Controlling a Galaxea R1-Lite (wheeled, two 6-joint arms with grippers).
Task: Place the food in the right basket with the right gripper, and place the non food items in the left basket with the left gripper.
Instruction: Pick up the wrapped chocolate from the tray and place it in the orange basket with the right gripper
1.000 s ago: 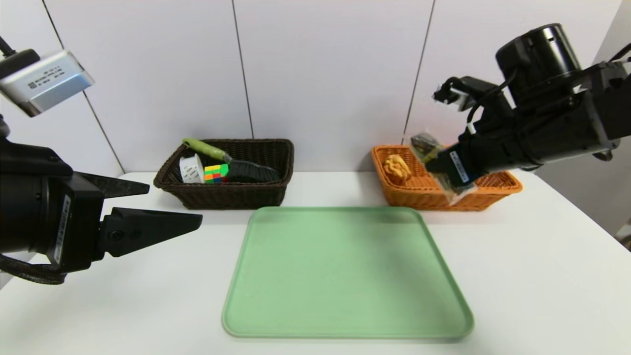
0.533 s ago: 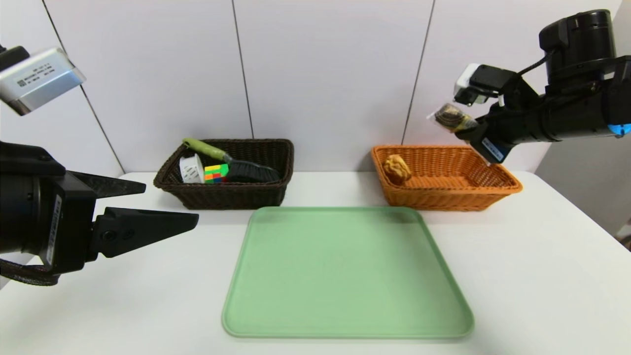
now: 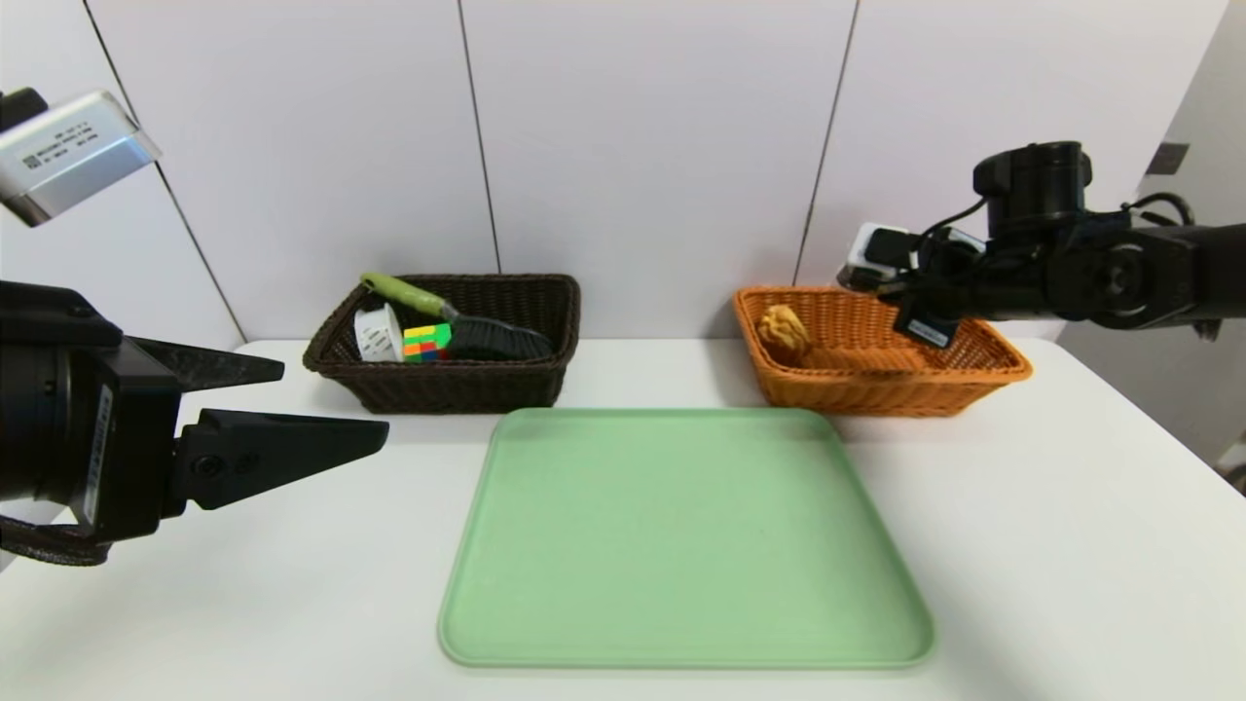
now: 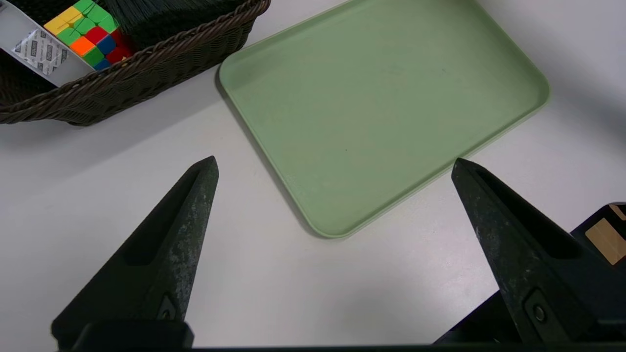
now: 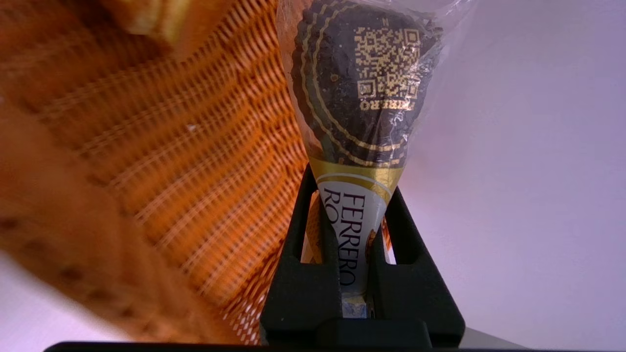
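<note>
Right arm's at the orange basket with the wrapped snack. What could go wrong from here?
1. The right gripper pinches the wrapped snack only by its narrow label end; the heavy end could swing or slip.
2. It hangs near the orange basket's far wall, so a release might drop it outside.
3. It could land on the bun.

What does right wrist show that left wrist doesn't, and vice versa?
Only right wrist: the right gripper shut on the wrapped snack, with the orange basket and part of the bun beside it. Only left wrist: the left gripper open over the white table, the green tray, the dark basket holding the puzzle cube and white spool. Shared: nothing identifiable.
</note>
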